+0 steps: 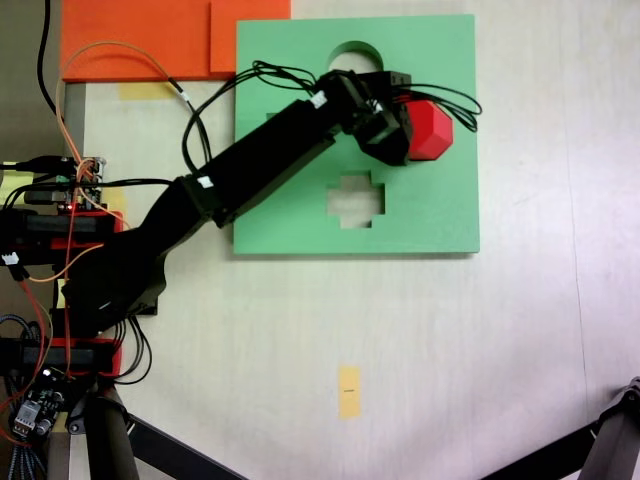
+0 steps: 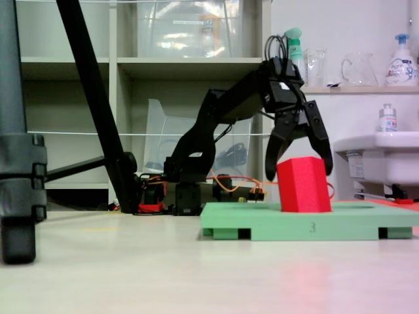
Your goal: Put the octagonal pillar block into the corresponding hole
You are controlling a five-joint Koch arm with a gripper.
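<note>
- At the left of a fixed view from above, the arm's base (image 1: 85,285) sits on the pale table (image 1: 450,350) among red blocks and orange, white and black wires.
- An orange foam sheet (image 1: 140,35) lies at the top left, its right part touching the top edge of the green foam board (image 1: 440,215).
- The black arm (image 1: 260,160) reaches rightward from the base across the board's left half.
- A small yellow tape mark (image 1: 349,390) lies on the table below the board, well apart from it.
- The board shows a round cut-out (image 1: 352,52) at its top edge and a cross-shaped cut-out (image 1: 355,198) near its lower middle.
- The gripper (image 1: 412,128) is over the board's upper right part; in the low side view its two jaws (image 2: 298,169) stand spread apart, one tip on each side of the block's top, and I cannot tell whether either tip touches it.
- The octagonal pillar block (image 1: 432,130) is bright red with flat facets; from above its angled edges show just right of the gripper.
- From the side, the block (image 2: 304,184) stands upright as a tall red prism with a flat top and rises well above the board's top face (image 2: 262,212).
- The corresponding hole is hidden under the block and gripper, so how deep the block sits cannot be told.
- Further right in the side view stands a white sink (image 2: 383,157) with bottles on a shelf above it.
</note>
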